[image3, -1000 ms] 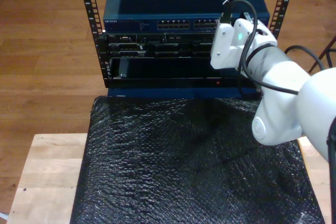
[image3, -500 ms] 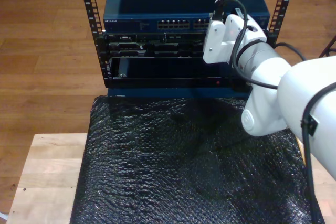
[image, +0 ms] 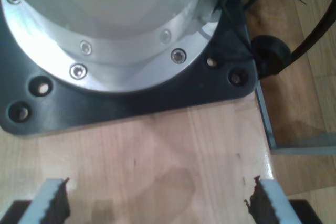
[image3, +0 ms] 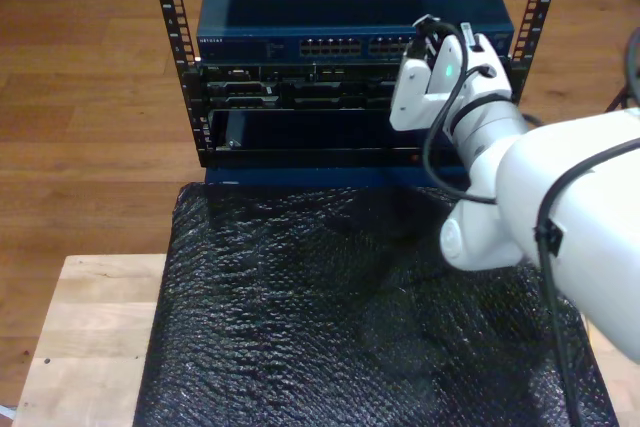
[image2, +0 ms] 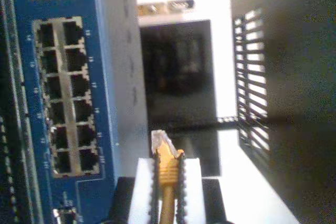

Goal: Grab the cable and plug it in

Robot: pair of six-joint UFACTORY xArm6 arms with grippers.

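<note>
The cable (image2: 167, 198) is thin and yellow-orange, and its clear plug (image2: 160, 142) sticks out past the fingertips. My second gripper (image2: 168, 162) is shut on the cable just behind the plug. The plug hangs close in front of the blue switch (image2: 113, 51), beside a block of empty ports (image2: 65, 95), without touching. In the exterior view my second gripper (image3: 428, 42) is at the switch's port row (image3: 355, 46), toward that view's right. My first gripper (image: 158, 195) is open over bare wood, with nothing between its toothed fingers (image: 55, 203).
A black rack (image3: 180, 57) holds the switch above darker units (image3: 300, 97). Black bubble wrap (image3: 340, 317) covers the wooden table (image3: 90, 327). A black mounting plate (image: 131, 98) carrying a round metal arm base lies just ahead of my first gripper.
My second gripper has shifted a little toward the exterior view's left and turned at the wrist, staying in front of the switch's ports.
</note>
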